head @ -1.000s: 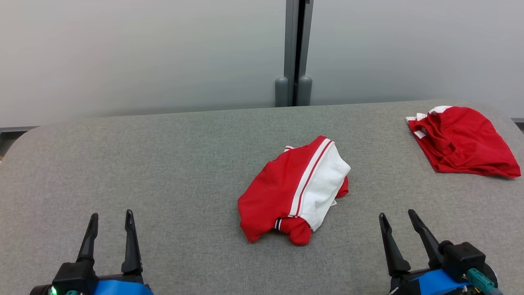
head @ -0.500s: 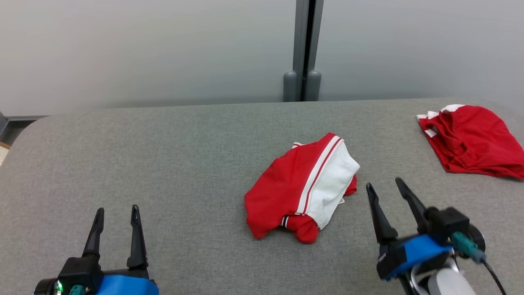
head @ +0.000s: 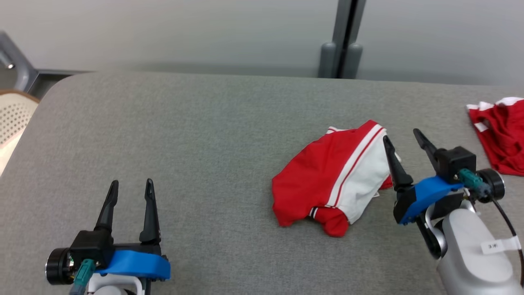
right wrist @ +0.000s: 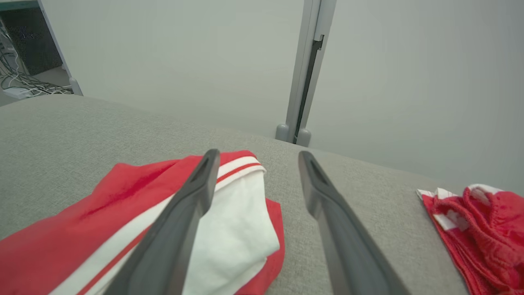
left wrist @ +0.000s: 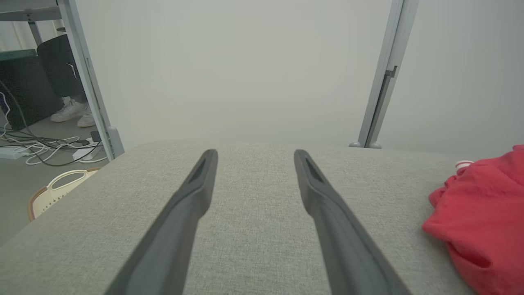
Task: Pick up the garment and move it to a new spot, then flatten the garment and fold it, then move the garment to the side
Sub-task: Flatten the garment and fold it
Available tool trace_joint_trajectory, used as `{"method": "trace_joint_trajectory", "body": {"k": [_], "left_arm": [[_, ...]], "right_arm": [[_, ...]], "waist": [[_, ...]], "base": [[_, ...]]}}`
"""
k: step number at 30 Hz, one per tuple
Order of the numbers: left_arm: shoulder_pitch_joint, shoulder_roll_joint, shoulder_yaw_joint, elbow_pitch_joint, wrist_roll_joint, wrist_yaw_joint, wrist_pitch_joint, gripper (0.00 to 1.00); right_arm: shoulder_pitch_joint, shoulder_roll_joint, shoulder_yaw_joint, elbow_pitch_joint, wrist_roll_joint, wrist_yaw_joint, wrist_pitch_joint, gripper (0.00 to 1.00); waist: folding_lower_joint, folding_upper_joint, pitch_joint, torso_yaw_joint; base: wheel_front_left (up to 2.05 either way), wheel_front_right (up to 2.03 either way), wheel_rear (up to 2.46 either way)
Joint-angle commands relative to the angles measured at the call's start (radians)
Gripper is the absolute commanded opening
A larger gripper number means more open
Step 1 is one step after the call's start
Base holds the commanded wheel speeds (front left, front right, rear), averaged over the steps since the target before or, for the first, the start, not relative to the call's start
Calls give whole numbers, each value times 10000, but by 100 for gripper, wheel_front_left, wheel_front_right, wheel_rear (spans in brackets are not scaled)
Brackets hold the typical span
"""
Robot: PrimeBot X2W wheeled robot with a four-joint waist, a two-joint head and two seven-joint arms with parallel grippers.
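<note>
The garment (head: 331, 180) is a crumpled red and white piece with striped trim, lying on the grey padded table (head: 204, 123); it also shows in the right wrist view as the garment (right wrist: 143, 221) and at the right edge of the left wrist view (left wrist: 483, 213). My right gripper (head: 402, 137) is open and hovers just right of the garment's white part, its left finger over that edge, nothing between the fingers (right wrist: 192, 196). My left gripper (head: 132, 185) stands open over bare table at the lower left, far from the garment.
A second red garment (head: 499, 139) lies bunched at the table's far right edge. Beyond the table stands a grey wall with a vertical post (head: 342, 41). A cream basket (head: 12, 119) sits on the floor off the table's left corner. Cables lie on the floor (left wrist: 45, 143).
My right gripper has moved forward to the garment's right edge. The head camera has swung left, shifting the whole scene rightward. The left gripper has barely moved.
</note>
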Motion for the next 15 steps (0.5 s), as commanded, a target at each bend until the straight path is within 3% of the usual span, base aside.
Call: {"method": "trace_joint_trajectory", "body": {"k": [1,15], "left_arm": [[-250,-30,-50,54,-43,-55,-23,100],[-856,-135,-346,305,-59,-181,-23,100]], "right_arm": [[-420,-179,37,345,-30,3,-70,100],[-2350,-310,463,4209,764,2,-74,100]], "waist": [[-1,0,396,396],[-1,0,1098,1166]], "base": [[0,0,0],[0,0,0]]}}
